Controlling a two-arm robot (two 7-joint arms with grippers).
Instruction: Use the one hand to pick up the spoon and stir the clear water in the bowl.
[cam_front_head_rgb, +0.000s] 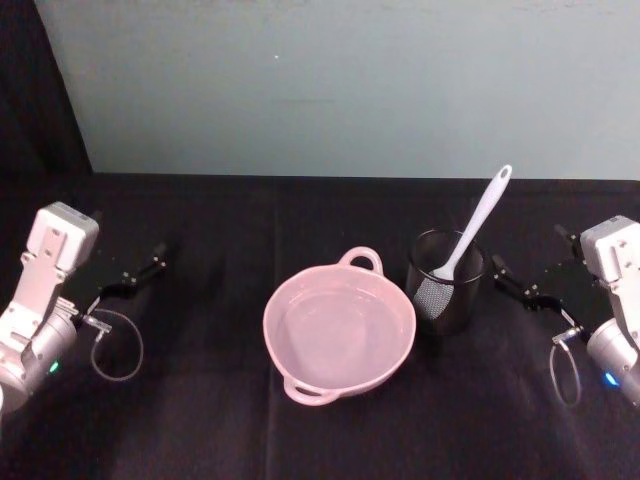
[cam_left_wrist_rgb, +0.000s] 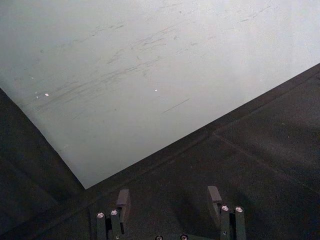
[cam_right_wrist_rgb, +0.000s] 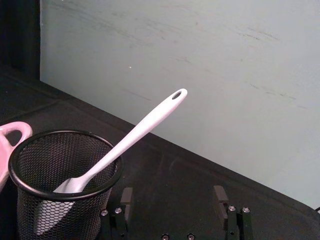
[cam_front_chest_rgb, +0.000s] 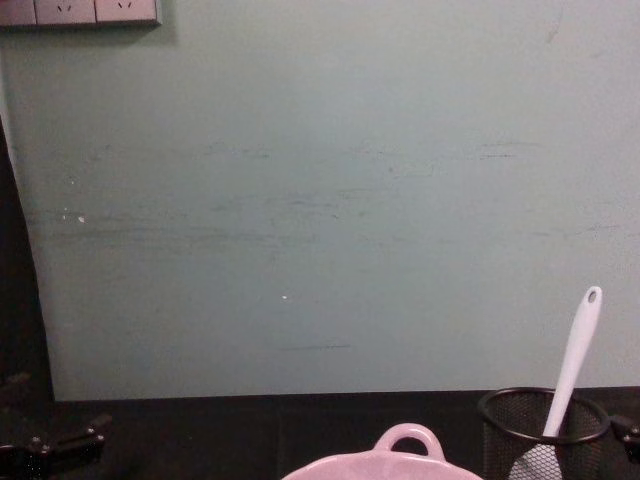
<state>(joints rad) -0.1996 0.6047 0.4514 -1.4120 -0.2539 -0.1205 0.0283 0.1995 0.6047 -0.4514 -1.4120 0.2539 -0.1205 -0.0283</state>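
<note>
Spoon (cam_front_head_rgb: 478, 225) leans in mesh cup (cam_front_head_rgb: 462, 312) beside bowl (cam_front_head_rgb: 285, 305) — left claw (cam_left_wrist_rgb: 169, 192) and right claw (cam_right_wrist_rgb: 173, 190) gape open.

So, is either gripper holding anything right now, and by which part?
Nothing is held. The left gripper and right gripper are both open and empty. The spoon stands in the mesh cup, untouched.

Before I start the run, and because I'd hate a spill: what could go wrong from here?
1. The spoon leans in the mesh cup. If the open right pincer drags it sideways rather than lifting, the cup may tip toward the bowl close beside it.
2. The bowl seems to hold water, so brisk stirring may slop it over the rim.
The left pincer is parked far left.
</note>
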